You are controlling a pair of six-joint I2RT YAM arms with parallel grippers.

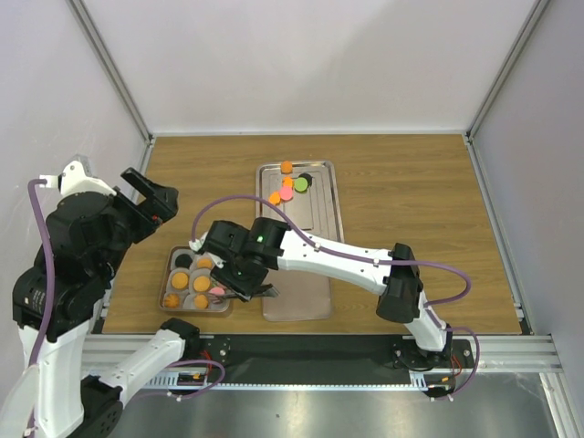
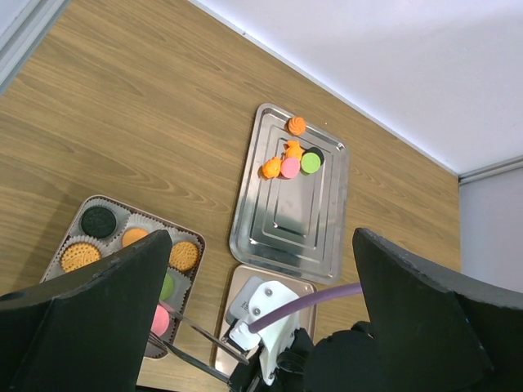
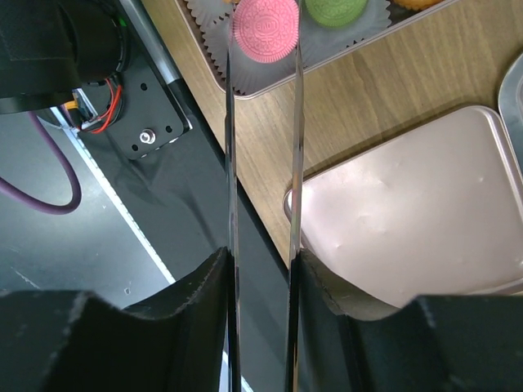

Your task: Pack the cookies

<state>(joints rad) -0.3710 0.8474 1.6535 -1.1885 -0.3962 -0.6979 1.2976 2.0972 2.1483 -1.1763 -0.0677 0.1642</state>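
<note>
Pink cookie (image 3: 264, 30) is held clamped at the tips of the right gripper's (image 3: 261, 57) thin fingers (image 3: 231, 122), over a paper cup (image 3: 215, 38) (green cookie (image 3: 335, 8) just beside); if released off-centre, it may be left tilted on the rim.

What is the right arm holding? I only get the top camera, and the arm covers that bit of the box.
Observer: A pink cookie. The right wrist camera shows it pinched by its edges between the right gripper's two long thin fingers.
Operator: Is it over a cup yet?
Observer: Yes. A frilly white paper cup shows just beneath it in that view.
Operator: What's hiding beside it?
Observer: A green cookie, already sitting in the next cup.
</note>
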